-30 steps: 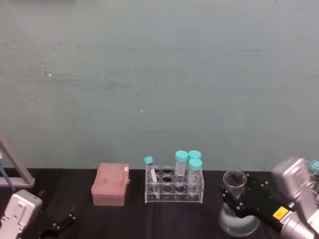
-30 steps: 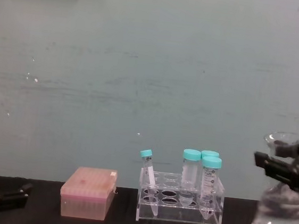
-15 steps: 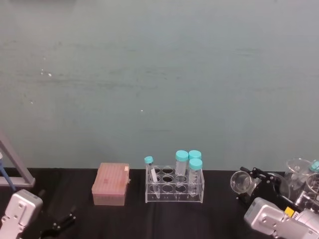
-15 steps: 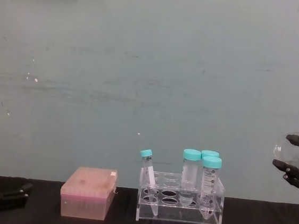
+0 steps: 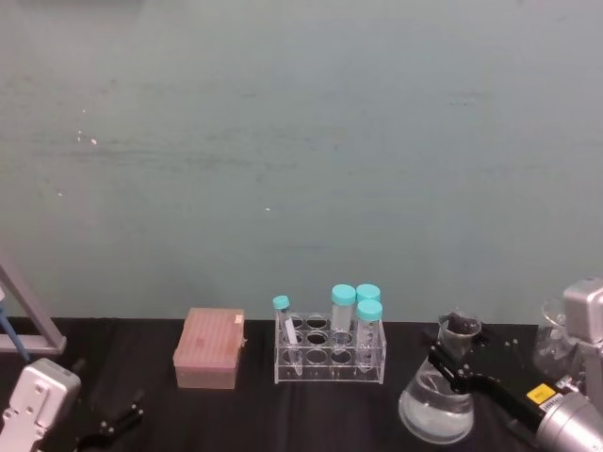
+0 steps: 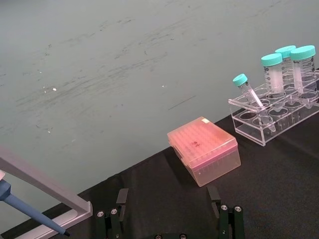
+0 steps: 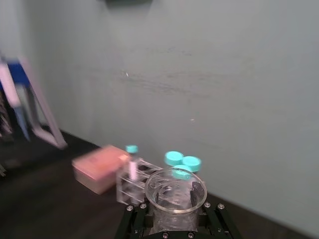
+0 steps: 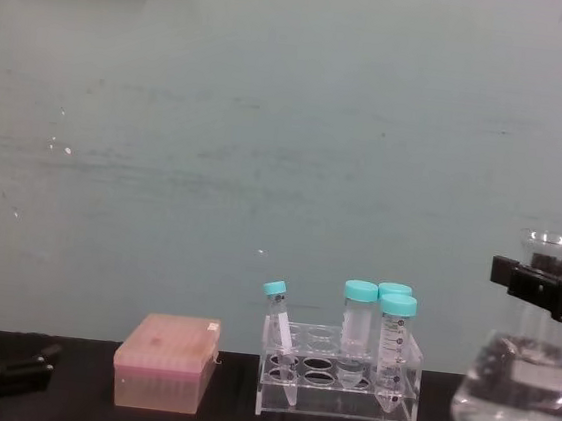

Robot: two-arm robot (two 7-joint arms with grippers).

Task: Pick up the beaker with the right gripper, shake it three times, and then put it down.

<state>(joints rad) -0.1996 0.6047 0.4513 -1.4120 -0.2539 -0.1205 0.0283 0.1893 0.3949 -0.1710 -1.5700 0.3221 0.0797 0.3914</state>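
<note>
1. The beaker (image 8: 515,401) stands upright on the robot's right side, to the right of the tube rack (image 8: 338,385) and apart from it. Clear liquid fills its wide base. In the chest view its flared rim reaches higher than the caps of the tubes.
2. The right gripper (image 8: 547,282) pinches the beaker's narrow neck just under the rim, with a black jaw pressed to each side of the glass. In the right wrist view the round rim sits between the two jaws.
3. I cannot tell whether the beaker's base rests on the black counter (image 5: 283,419) or hangs just above it.
4. The clear tube rack sits near the middle of the counter, close to the pale green wall (image 5: 301,141). It holds four teal-capped tubes (image 5: 344,306). A thin one leans at the rack's left end and three wider ones stand upright at its right end.
5. A pink box (image 5: 209,348) with its lid closed sits on the counter just to the left of the rack, not touching it.
6. The left gripper (image 6: 169,224) is parked low at the robot's left, over the counter and well apart from the beaker. Its fingers are spread wide and hold nothing.
7. A slanted stand (image 6: 45,186) sits at the far left edge of the counter, left of the pink box.
</note>
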